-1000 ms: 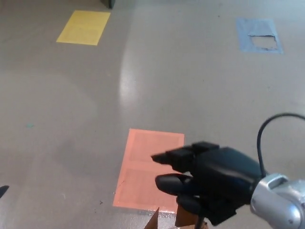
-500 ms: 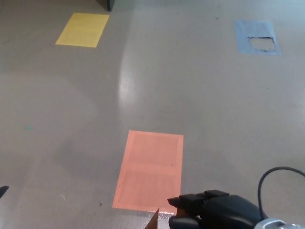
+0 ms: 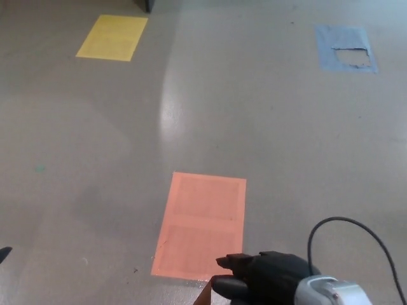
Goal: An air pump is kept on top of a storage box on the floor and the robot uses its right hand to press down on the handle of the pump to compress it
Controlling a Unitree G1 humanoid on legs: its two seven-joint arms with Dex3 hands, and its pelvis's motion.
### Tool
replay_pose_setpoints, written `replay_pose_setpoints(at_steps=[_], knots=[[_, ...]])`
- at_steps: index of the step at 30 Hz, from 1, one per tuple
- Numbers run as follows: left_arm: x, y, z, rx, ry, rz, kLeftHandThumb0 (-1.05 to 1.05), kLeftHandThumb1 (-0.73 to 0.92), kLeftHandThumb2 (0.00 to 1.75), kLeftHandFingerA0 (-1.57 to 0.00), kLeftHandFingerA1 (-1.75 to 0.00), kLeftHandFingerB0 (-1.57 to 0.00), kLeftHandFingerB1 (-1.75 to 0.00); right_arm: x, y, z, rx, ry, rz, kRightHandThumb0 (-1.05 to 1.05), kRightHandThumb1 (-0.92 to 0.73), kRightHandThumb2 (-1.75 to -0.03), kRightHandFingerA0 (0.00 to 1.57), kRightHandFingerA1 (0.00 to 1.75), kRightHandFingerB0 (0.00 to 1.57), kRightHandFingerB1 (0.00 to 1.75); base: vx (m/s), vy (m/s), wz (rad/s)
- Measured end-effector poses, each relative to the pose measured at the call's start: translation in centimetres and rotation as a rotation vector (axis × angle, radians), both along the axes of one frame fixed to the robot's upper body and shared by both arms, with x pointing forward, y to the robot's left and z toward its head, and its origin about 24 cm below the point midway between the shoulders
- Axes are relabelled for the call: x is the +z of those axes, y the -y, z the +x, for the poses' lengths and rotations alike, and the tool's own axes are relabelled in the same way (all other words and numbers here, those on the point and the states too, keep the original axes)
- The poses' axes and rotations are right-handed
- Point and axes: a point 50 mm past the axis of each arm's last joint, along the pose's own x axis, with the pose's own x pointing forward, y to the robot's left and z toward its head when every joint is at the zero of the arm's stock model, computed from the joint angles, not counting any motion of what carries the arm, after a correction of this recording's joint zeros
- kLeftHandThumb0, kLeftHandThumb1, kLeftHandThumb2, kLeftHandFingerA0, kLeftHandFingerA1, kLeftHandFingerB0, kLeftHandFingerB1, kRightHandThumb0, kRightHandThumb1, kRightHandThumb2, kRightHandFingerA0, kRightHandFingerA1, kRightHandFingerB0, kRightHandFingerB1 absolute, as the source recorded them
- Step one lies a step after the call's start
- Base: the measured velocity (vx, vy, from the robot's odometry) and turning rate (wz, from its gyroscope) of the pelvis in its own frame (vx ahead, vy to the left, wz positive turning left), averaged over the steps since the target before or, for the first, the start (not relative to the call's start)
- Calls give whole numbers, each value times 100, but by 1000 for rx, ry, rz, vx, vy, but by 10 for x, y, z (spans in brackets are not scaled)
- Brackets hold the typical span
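Observation:
Only the top of my right hand (image 3: 262, 283) shows, black, at the bottom edge right of centre, with its silver wrist (image 3: 331, 292) and a black cable (image 3: 356, 227) looping above it. A brown corner of the storage box (image 3: 205, 296) pokes up just left of the hand. The pump and its handle are hidden below the frame edge, so I cannot tell what the hand is touching. Only a dark fingertip of my left hand shows, at the left edge.
The grey floor carries an orange rectangle (image 3: 200, 223) just beyond the box, a yellow one (image 3: 112, 37) at the far left and a torn blue one (image 3: 345, 47) at the far right.
My right hand has dropped from mid-lower frame to the bottom edge, then shifted slightly left. The floor marks have stayed put.

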Motion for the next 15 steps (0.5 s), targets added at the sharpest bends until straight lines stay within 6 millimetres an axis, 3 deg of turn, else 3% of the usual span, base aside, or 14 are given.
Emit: replay_pose_setpoints(at_steps=[15], knots=[[-1,2,1,-4,1,-6,-57,78,63,-30,-33,-23,-29,-37,1,22,-127,-104,-135,-93,-85,-119,6,18,5,15,0,0,0]])
